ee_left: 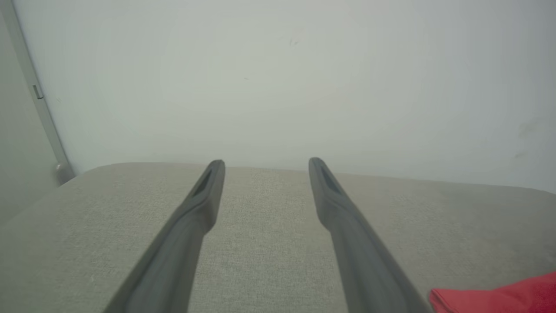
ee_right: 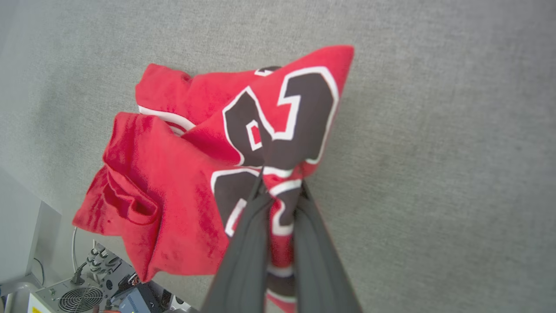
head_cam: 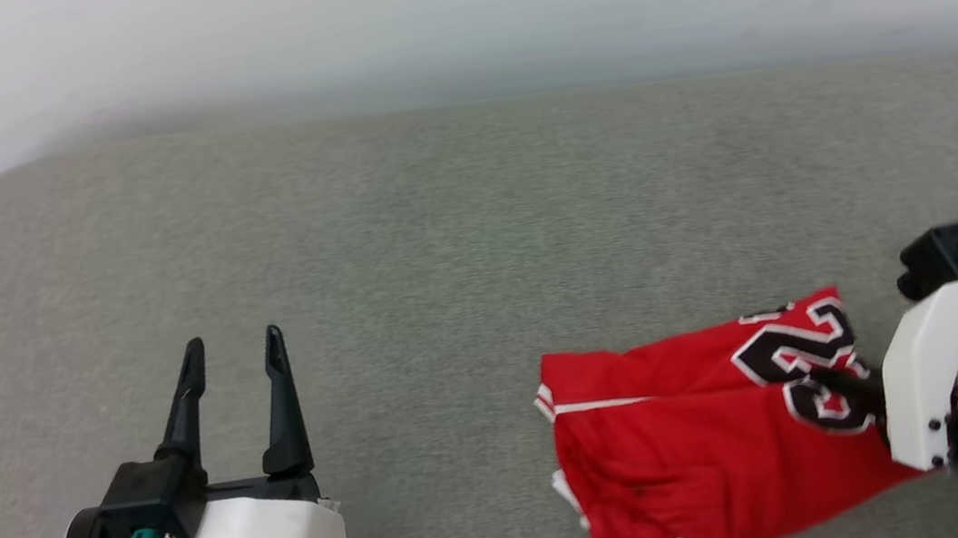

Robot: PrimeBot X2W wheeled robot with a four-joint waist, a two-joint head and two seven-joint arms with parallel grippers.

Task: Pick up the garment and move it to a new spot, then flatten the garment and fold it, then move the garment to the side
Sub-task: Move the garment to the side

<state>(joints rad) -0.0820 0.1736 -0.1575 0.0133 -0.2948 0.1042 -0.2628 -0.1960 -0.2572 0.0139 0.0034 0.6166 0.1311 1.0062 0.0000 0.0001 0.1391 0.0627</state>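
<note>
We see the garment [head_cam: 692, 444] in a loosely folded, fairly flat bundle on the grey fabric worktop [head_cam: 436, 219], close to its near edge and toward its right end. It is red, with thin white trim lines along its left folds and a large black numeral outlined in white turned up on its right part.

In the right wrist view the garment [ee_right: 173, 174] reaches the worktop [ee_right: 434, 130] edge. Past that edge, lower down, sits a box with a round fan grille [ee_right: 80, 298] and some cables.

Our right tool [head_cam: 821, 378] comes in from the right end. Its fingers are pressed together and pinch a fold of the garment right at the numeral. From its own wrist view, the right tool [ee_right: 280, 187] has both dark fingers closed on the black-and-white print, with cloth squeezed between them and peaking upward from the grip.

Our left tool [head_cam: 232, 345] is over the near left part of the worktop, well apart from the garment. Its two fingers are spread wide, hold nothing and point toward the far edge. In its wrist view the left tool [ee_left: 266, 163] frames bare worktop [ee_left: 434, 217]. A pale wall [ee_left: 278, 78] stands beyond the far edge, and a corner of the garment [ee_left: 499, 298] shows at the lower right.
</note>
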